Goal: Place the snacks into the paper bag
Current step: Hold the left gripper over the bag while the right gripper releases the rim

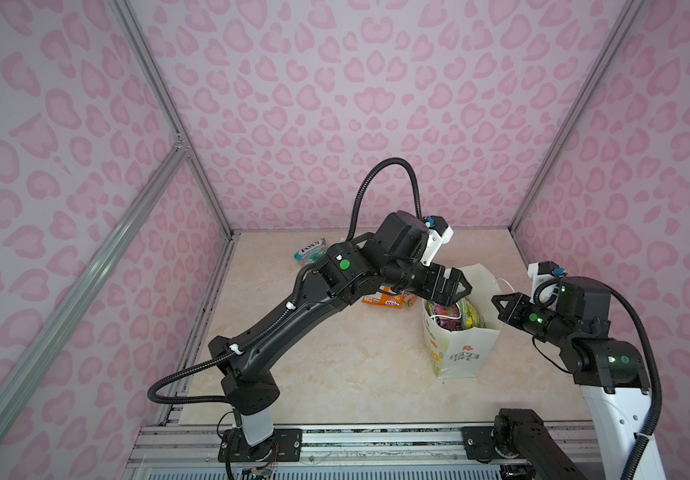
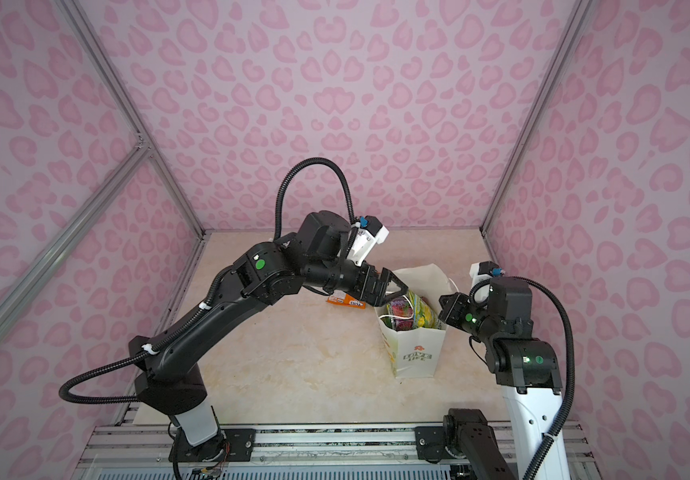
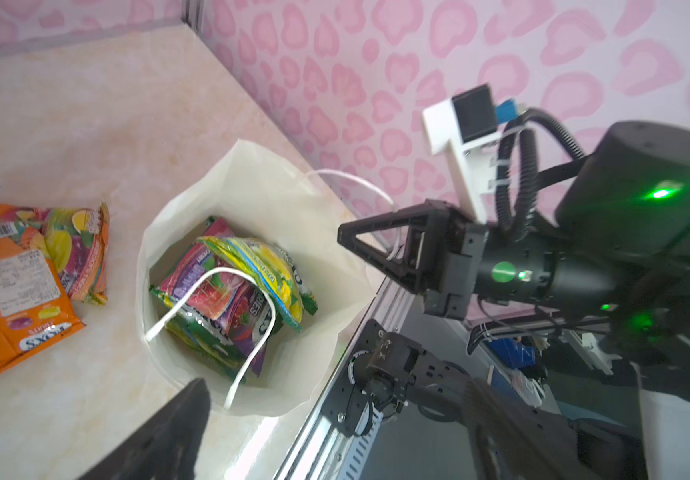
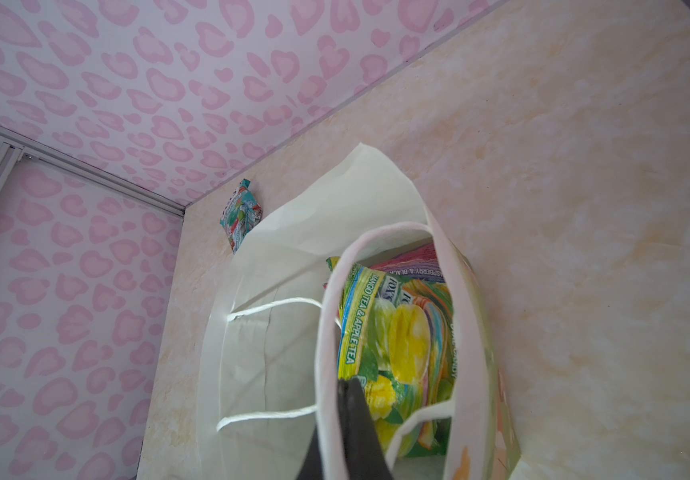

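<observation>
On the tabletop [image 1: 335,353] at right, the paper bag [image 1: 465,353] stands open, light and easily tipped, with several snacks [image 1: 457,313] inside. An orange pouch [image 1: 380,300] lies just left of it and a teal pouch [image 1: 310,249] far left. They look light and slippery, best pinched at a sealed edge. Over the bag's mouth the left end effector [image 1: 463,291] hovers open and empty; the right end effector [image 1: 497,300] is closed at the bag's right rim.

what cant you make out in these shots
Number of snacks in the paper bag: they overlap, walls hide lower ones, left wrist view.
Orange pouch: mostly under the left arm in both top views.
Whether jaws of the right gripper pinch the bag rim: blurred, right wrist view.
</observation>
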`<state>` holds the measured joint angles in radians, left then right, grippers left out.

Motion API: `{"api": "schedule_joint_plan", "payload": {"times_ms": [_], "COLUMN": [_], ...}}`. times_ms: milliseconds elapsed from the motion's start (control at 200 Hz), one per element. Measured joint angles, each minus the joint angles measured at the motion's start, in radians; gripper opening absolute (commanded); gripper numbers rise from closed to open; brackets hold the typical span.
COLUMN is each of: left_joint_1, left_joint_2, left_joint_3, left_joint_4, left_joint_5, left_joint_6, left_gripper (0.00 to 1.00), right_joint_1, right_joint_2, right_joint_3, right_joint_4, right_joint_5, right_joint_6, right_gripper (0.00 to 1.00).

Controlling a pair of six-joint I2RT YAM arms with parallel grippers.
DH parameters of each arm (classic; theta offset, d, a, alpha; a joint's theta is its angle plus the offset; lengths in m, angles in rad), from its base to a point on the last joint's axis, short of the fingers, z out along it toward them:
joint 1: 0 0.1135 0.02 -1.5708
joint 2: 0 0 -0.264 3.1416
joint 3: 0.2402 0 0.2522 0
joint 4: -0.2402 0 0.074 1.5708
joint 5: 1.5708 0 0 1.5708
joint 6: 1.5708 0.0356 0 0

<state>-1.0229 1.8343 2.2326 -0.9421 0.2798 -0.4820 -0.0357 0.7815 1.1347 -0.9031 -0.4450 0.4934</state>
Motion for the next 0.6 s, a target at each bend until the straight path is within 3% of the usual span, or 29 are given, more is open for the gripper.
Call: {"api": "schedule_joint_plan", "payload": {"times_ms": [280, 605], "left_joint_1": [-0.025, -0.033], "left_joint_2": [0.251, 0.360], "left_joint_3": [0.115, 0.148], "left_joint_4": [-0.075, -0.086], "left_joint_5": [-0.044, -0.106], "left_joint_6": [-0.097, -0.190], "left_gripper": [0.97, 0.97], "right_joint_1": [0.000, -0.002], "right_joint_2": [-0.019, -0.030], "right_joint_3": [-0.019, 0.002], "right_joint_4": [0.002, -0.008], "right_joint_5": [0.000, 0.013], "right_joint_6": [0.005, -0.013], "right_gripper": [0.00, 0.00]}}
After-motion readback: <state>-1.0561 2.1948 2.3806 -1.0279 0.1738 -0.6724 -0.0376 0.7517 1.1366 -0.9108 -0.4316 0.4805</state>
